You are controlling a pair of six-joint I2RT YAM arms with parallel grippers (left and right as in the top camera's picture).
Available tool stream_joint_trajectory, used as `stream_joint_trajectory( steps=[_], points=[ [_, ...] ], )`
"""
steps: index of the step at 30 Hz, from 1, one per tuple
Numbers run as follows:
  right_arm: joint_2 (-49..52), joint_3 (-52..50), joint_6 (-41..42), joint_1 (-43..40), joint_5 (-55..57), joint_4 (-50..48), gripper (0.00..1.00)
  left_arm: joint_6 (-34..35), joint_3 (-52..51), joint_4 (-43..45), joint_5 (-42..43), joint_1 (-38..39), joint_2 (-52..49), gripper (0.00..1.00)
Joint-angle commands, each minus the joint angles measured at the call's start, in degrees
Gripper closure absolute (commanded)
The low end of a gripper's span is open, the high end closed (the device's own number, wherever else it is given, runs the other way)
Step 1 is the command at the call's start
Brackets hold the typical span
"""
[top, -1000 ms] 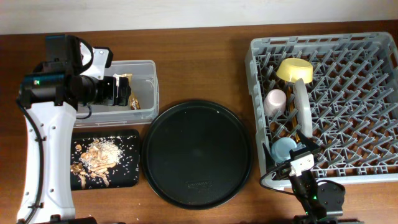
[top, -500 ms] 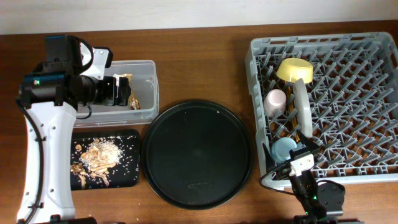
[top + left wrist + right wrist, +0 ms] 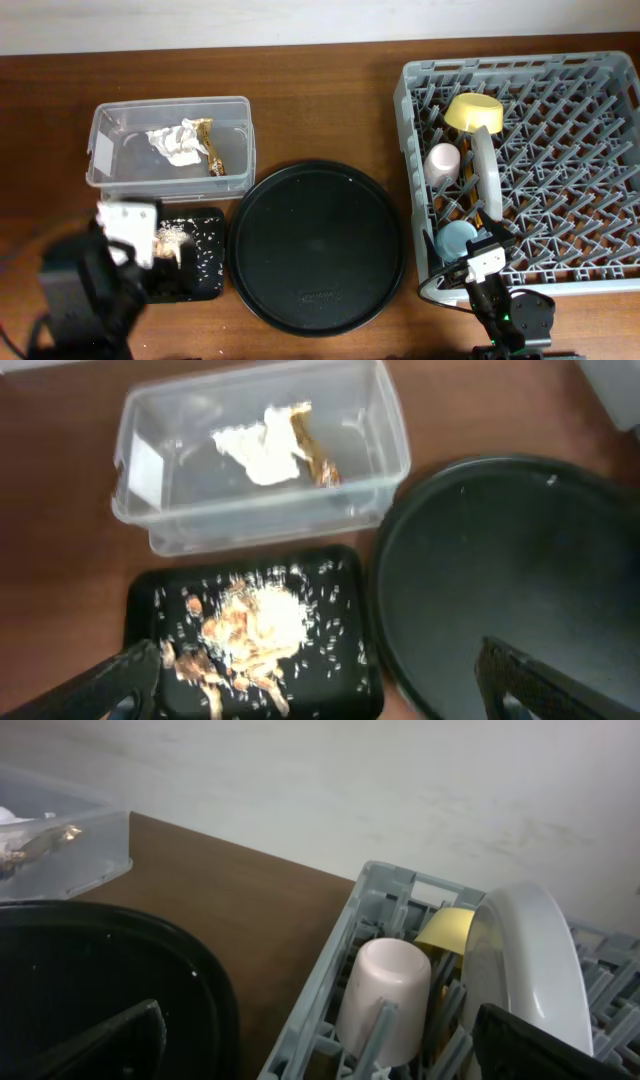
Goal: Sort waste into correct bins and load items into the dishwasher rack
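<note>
Left hand [image 3: 320, 652] stood wide open and empty above the black tray [image 3: 350, 555]. Right hand [image 3: 318, 1013] was likewise spread, holding nothing, beside the rack [image 3: 520, 63]. Paper wad [image 3: 258, 445] and gold wrapper [image 3: 312, 448] lay touching inside the clear tub [image 3: 398, 430]. Food scraps [image 3: 250, 625] were heaped in the tray. Assessment: the wad is light and crushable, best pinched across its bulk. The wrapper looks slick, so grip a folded edge. The scraps are too crumbly to pinch.
</note>
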State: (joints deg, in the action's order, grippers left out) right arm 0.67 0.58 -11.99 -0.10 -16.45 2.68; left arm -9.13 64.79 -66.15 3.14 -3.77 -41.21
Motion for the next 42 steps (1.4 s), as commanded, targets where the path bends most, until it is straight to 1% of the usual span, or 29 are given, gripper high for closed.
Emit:
stream_joint_trajectory(
  steps=[1, 2, 3, 4, 5, 6, 7, 8, 10, 11, 14, 16, 17, 18, 42],
  points=[
    [-0.48, -0.26, 0.44, -0.28, 0.46, 0.37, 0.01, 0.31, -11.85, 4.76, 0.72, 0.0, 10.25, 0.0],
    [-0.48, -0.26, 0.44, -0.28, 0.46, 0.37, 0.01, 0.33, -18.58, 14.86, 6.21, 0.0, 15.52, 0.0],
    [-0.48, -0.26, 0.44, -0.31, 0.46, 0.37, 0.01, 0.33, -25.07, 27.28, 11.39, 0.0, 19.61, 0.0],
    [-0.48, -0.26, 0.44, -0.31, 0.46, 0.37, 0.01, 0.33, -32.33, 42.86, 16.17, 0.0, 23.39, 0.0],
    [-0.48, -0.26, 0.44, -0.31, 0.46, 0.37, 0.01, 0.35, -36.68, 52.89, 18.25, 0.0, 25.35, 0.0],
    [-0.48, -0.26, 0.44, -0.28, 0.46, 0.37, 0.01, 0.76, -44.13, 67.47, 20.22, 0.0, 28.76, 0.0],
    [-0.48, -0.26, 0.44, -0.31, 0.46, 0.37, 0.01, 0.76, -48.65, 73.4, 21.14, 0.0, 31.39, 0.0],
    [-0.48, -0.26, 0.44, -0.31, 0.46, 0.37, 0.01, 0.74, -52.59, 74.29, 21.09, 0.0, 34.4, 0.0],
    [-0.48, -0.26, 0.44, -0.31, 0.46, 0.37, 0.02, 0.74, -57.09, 74.29, 20.37, 0.0, 38.4, 0.0],
    [-0.48, -0.26, 0.44, -0.31, 0.46, 0.37, 0.01, 0.72, -59.87, 74.34, 18.43, 0.02, 41.0, 0.0],
    [-0.48, -0.26, 0.44, -0.31, 0.46, 0.37, 0.01, 0.72, -63.69, 73.66, 9.86, 1.49, 40.92, 0.0],
    [-0.48, -0.26, 0.44, -0.28, 0.46, 0.37, 0.01, 0.72, -64.28, 66.58, 0.42, 3.76, 40.92, 0.0],
    [-0.48, -0.26, 0.44, -0.31, 0.46, 0.37, 0.01, 0.74, -64.28, 60.94, -2.71, 4.48, 40.94, 0.0],
    [-0.48, -0.26, 0.44, -0.28, 0.46, 0.37, 0.01, 0.52, -64.28, 61.31, -3.58, 4.52, 40.94, 0.0],
    [-0.46, -0.26, 0.44, -0.28, 0.46, 0.37, 0.01, 0.52, -64.28, 61.33, -3.39, 4.52, 40.92, 0.0]
  ],
)
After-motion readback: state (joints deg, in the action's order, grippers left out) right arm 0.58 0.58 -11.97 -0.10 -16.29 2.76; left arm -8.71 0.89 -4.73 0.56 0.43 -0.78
